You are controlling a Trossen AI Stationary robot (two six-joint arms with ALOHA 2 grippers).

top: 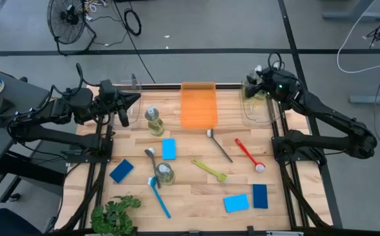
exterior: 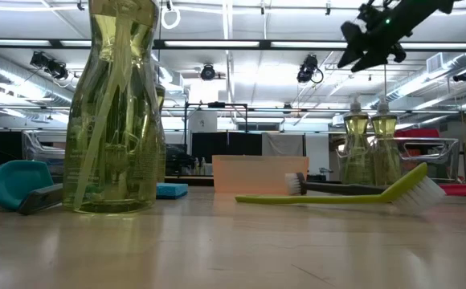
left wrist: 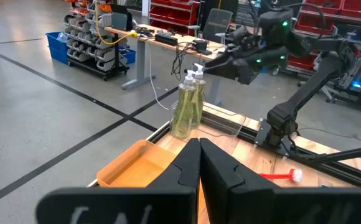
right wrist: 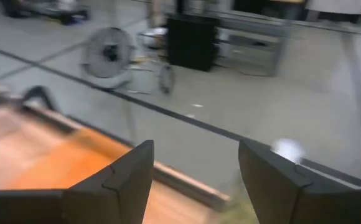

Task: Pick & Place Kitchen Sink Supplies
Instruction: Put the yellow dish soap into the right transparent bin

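Note:
My right gripper (top: 252,77) hangs open above the clear bin (top: 261,111) at the far right, with nothing between its fingers (right wrist: 196,155). Two pump bottles (left wrist: 190,102) of yellow-green liquid stand upright in that bin. My left gripper (top: 132,99) waits shut at the far left, clear of the table. On the table lie two more pump bottles (top: 154,121) (top: 164,174), light-blue sponges (top: 169,149) (top: 236,203), dark-blue sponges (top: 121,170) (top: 260,196), and black (top: 219,145), red (top: 249,155), yellow-green (top: 209,169) and blue (top: 158,196) brushes.
An orange tray (top: 198,105) sits at the far middle. A second clear bin (top: 135,92) stands at the far left beside my left gripper. A green leafy plant (top: 114,215) stands at the near left corner. Bare wood shows near the front edge, in the middle.

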